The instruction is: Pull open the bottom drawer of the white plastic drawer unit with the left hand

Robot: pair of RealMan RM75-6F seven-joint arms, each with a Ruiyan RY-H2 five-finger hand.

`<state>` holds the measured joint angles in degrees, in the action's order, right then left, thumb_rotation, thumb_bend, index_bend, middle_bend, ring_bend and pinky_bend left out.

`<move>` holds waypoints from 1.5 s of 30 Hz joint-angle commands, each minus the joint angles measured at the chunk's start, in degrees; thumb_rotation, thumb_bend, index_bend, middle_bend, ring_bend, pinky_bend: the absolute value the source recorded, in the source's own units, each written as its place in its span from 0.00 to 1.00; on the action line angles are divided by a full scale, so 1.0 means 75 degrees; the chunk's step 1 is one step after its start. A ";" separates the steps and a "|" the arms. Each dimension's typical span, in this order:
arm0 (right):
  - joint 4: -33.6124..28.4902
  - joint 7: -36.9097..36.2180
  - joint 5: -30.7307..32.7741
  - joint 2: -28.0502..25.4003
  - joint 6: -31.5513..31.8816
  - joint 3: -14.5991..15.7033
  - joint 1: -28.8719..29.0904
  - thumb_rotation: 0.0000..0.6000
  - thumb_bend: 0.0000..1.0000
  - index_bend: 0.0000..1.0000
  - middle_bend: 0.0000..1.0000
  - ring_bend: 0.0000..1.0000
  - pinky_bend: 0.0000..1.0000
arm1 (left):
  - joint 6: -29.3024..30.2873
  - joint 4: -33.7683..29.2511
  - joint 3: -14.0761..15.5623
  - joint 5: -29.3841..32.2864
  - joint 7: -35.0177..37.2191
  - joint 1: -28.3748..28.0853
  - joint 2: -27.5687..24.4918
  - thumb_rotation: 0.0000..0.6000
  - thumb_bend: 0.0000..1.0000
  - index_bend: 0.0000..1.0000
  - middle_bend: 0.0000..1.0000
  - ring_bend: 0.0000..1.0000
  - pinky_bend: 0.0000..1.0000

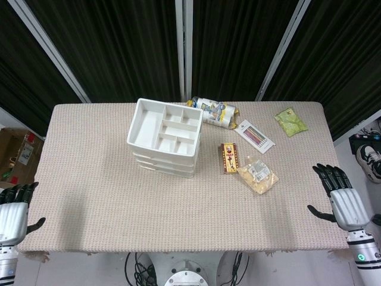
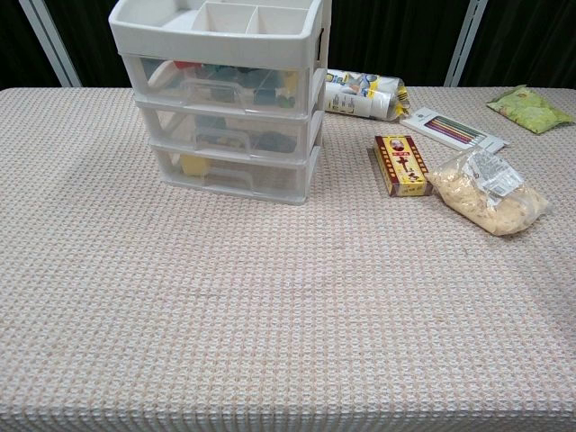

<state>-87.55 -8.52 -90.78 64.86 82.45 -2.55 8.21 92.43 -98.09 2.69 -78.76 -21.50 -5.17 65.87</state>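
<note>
White plastic drawer unit (image 1: 165, 137) sits on the tabletop (image 1: 119, 202), left of centre and toward the far edge, turned slightly off square. Chest view shows three stacked clear-fronted drawers, all pushed in flush. Bottom drawer (image 2: 236, 171) is closed, its handle (image 2: 226, 174) untouched; something yellow shows through the front at its left end. The upper two drawers hold coloured items too blurred to name. The top of the unit is an open tray with dividers.

Left hand (image 1: 15, 211) is at the near-left corner of the tabletop, just off the edge, well apart from the unit. Fingers are apart and hold nothing, thumb pointing inward over the cloth. Right hand (image 1: 340, 199) is at the near-right edge, fingers also spread and released, thumb out to the side, nothing in it. Neither hand shows in the chest view.

Other stuff, all right of the unit:
- blue/yellow printed packet (image 1: 215, 111) lying on its side, just behind the unit's right corner
- flat pack of coloured pencils (image 1: 255, 135), lying at an angle
- small red-and-yellow box (image 1: 228, 158), flat, just beside the unit's near-right side
- clear bag of pale snack pieces (image 1: 258, 177), close to the red box on its near-right
- green pouch (image 1: 290, 121) by the far-right edge, apart from the rest
</note>
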 commanded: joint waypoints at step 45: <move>-0.0410 -0.0321 -0.0724 -0.0567 0.1035 0.0205 -0.0343 1.00 0.09 0.00 0.06 0.00 0.01 | -0.7730 -0.0633 -0.2821 0.6206 0.8098 -0.3975 0.2648 1.00 0.37 0.09 0.82 0.91 1.00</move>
<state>-90.61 -10.93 -96.22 60.61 90.21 -1.02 5.64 35.06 -104.61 -17.68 -34.45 39.36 -33.00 83.80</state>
